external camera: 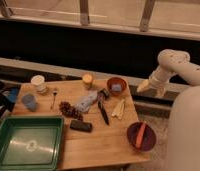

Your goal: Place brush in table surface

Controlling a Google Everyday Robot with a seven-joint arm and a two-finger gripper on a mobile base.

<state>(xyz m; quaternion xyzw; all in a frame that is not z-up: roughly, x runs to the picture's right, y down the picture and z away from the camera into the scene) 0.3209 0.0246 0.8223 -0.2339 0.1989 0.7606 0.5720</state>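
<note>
Camera view: tool hangs beyond the desk at its far right edge, not touching it; released or clenched, cannot tell. The brush lies mid-desk, well apart.

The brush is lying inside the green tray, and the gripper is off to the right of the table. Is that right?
Not quite. The camera view shows the brush lying on the table surface, near its middle, not inside the green tray. The gripper is indeed off to the right of the table, by its far corner.
</note>
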